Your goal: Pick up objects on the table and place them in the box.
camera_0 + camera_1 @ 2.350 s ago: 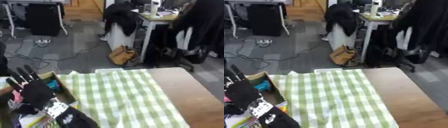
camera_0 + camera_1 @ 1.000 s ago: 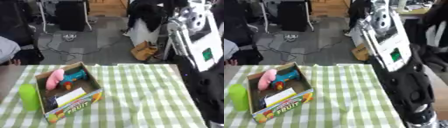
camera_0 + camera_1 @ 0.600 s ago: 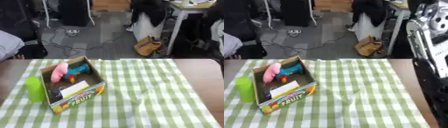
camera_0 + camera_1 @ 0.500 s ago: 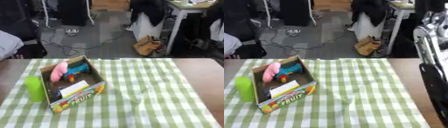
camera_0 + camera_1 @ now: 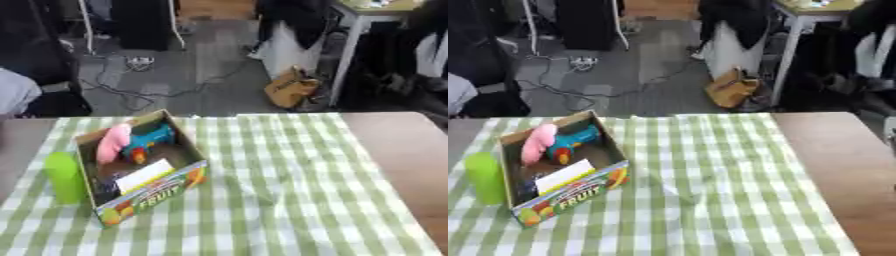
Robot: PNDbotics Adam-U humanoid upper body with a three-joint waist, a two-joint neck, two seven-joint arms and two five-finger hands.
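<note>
one object is left outside the box (image 5: pixel 149 192): a green cylinder (image 5: pixel 64 177) standing upright on the green checked cloth (image 5: pixel 289 190), touching or just beside the box's left wall. inside the box lie a pink rounded thing (image 5: pixel 113 143), a blue toy with a spot of orange (image 5: pixel 149 141) beside it, and a white card (image 5: pixel 144 175) leaning toward the front wall, which carries fruit pictures and the word "fruit". the cloth covers most of the desk (image 5: pixel 402 145), whose bare wood shows on the right; the rest of the cloth holds nothing.

the left robot hand shows in neither view and only a bit of the right one shows, at the right edge of the right eye view, so how far each is open, or whether it carries anything, cannot be told.

judging from how things lie, the task looks nearly finished, with the cylinder the only pick remaining. the next move would call for the left robot hand to come in from the left side, close round the cylinder without knocking it over or shoving the box, lift it over the wall and set it down in the free space near the card.
</note>
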